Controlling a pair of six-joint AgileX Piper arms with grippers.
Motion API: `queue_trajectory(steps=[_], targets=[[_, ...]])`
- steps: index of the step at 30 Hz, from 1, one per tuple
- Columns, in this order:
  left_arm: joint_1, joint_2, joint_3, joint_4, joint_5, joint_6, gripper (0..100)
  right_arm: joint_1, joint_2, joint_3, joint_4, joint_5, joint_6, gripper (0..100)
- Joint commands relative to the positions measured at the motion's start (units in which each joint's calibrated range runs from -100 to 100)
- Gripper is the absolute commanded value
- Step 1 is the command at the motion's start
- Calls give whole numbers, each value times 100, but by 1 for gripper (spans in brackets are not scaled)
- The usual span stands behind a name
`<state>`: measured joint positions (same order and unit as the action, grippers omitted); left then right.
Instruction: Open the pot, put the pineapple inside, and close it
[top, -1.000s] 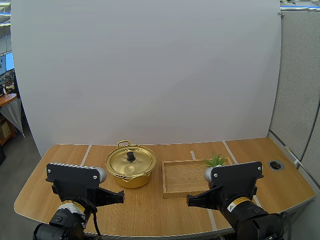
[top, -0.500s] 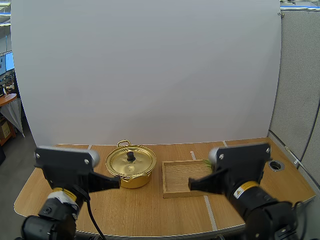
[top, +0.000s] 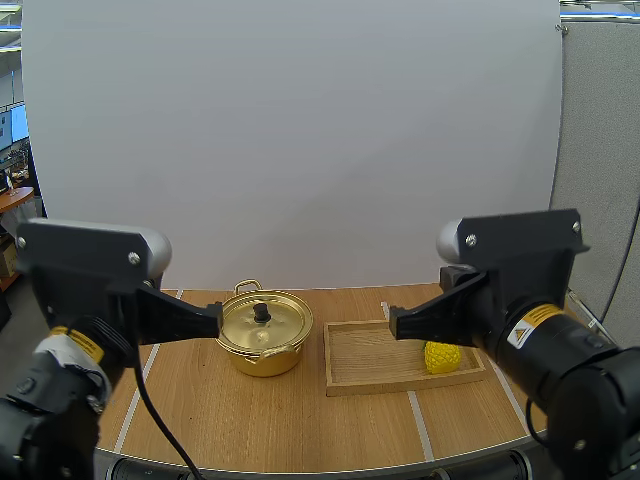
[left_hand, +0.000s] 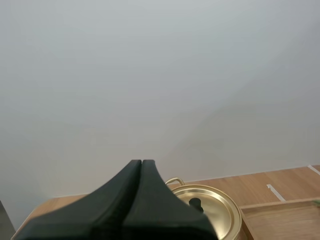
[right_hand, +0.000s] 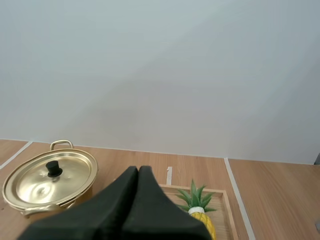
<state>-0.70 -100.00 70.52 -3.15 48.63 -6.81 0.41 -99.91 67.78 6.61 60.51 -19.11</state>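
Pot (top: 262, 340) sits on the counter (top: 300, 420) with its lid (top: 243, 325) on, just beside the tray (top: 365, 358), on that tray's left in the high view. Pineapple (top: 441, 357) lies in the tray's right end, leaves toward the far rim. Left jaws are pressed together into one wedge, held above the counter near the pot's left side. Right jaws are likewise pressed together, holding nothing, above the tray beside the pineapple.
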Motion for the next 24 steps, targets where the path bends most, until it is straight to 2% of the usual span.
queue_trajectory(steps=[1,5,9,15,24], targets=[[-14,0,-1022,45,1823,26,0,-24,-9,-798,-55,1496,9,0],[-14,0,-1605,45,2908,26,0,-24,-9,-1205,-34,2605,9,0],[-14,0,-1813,45,3461,26,0,-24,-9,-1393,-34,3050,9,0],[-14,149,-1813,45,3486,26,0,-24,100,-1437,-47,3206,9,0],[-14,1662,-1813,45,3296,26,0,-24,1328,-1437,-216,3299,9,0]])
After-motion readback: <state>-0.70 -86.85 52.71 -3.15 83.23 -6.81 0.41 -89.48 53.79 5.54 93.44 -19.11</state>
